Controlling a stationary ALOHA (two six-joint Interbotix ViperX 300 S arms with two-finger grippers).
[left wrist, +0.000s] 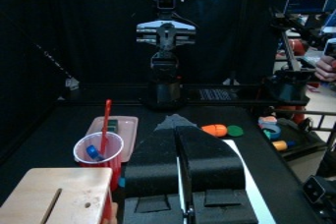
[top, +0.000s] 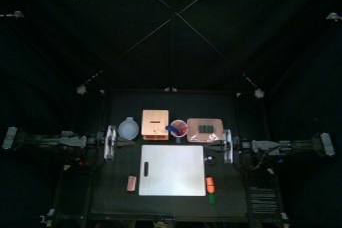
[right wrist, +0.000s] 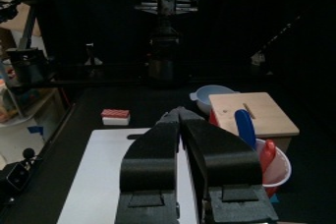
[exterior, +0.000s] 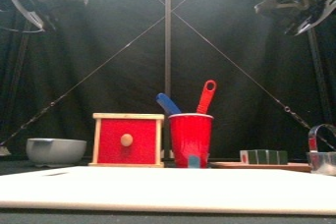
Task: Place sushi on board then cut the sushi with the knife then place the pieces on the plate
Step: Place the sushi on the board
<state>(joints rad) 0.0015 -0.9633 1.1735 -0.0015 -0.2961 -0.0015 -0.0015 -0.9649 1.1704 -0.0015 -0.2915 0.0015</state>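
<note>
Closest to the table's front edge lies the white board [top: 171,170], flat and bare. Just off its left side sits a small reddish toy [top: 131,181]; just off its right side sit an orange toy [left wrist: 214,130] and a green one [left wrist: 238,131].

Both arms hang high at the table's sides, level with the board's back edge. The left fingers [left wrist: 210,164] are pressed together and hold nothing; they point across the table. The right fingers [right wrist: 151,154] are pressed together too, empty, and face the other way, above the board's right side.

Behind the board runs a row of things. At its left end stands the blue-grey bowl [exterior: 55,149]. Next comes the wooden box [exterior: 129,140] with its red drawer front. Just right of the box stands the red cup [exterior: 191,138], with the blue knife [exterior: 168,102] and the red knife [exterior: 206,95] sticking up out of it. Right of the cup lies the pink tray [exterior: 226,165], and the sushi [exterior: 266,156] sits on it in one piece, not on the board. At the far right of the row stands the metal cutter [exterior: 324,161], near the tray's end
</note>
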